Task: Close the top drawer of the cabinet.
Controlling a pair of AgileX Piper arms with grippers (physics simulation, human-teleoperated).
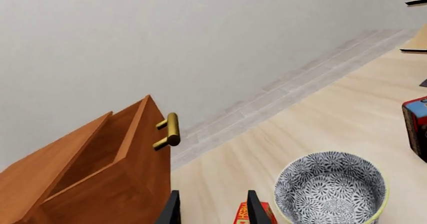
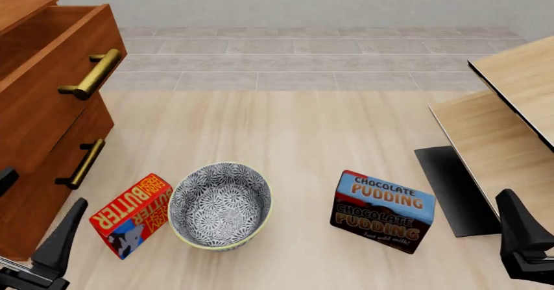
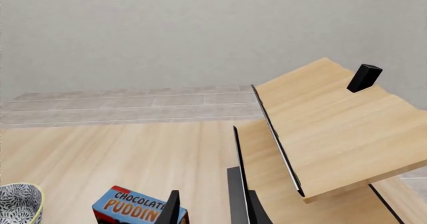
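Observation:
The cabinet (image 2: 30, 205) stands at the table's left. Its top drawer (image 2: 48, 102) is pulled out, with its hollow inside showing, and has a brass bar handle (image 2: 91, 74). In the left wrist view the top drawer (image 1: 100, 159) and its handle (image 1: 170, 131) lie ahead of my left gripper (image 1: 212, 211), which is open, empty and apart from the drawer. One of its fingers (image 2: 61, 241) shows at the near left, beside the cabinet's lower front. My right gripper (image 3: 213, 211) is open and empty at the near right, far from the cabinet.
A patterned bowl (image 2: 220, 205) sits between a red butter box (image 2: 130, 215) and a chocolate pudding box (image 2: 383, 211). Pale light-wood boards (image 2: 510, 108) on a black stand (image 2: 455, 189) fill the right side. The middle drawer's handle (image 2: 84, 163) sits below the top drawer.

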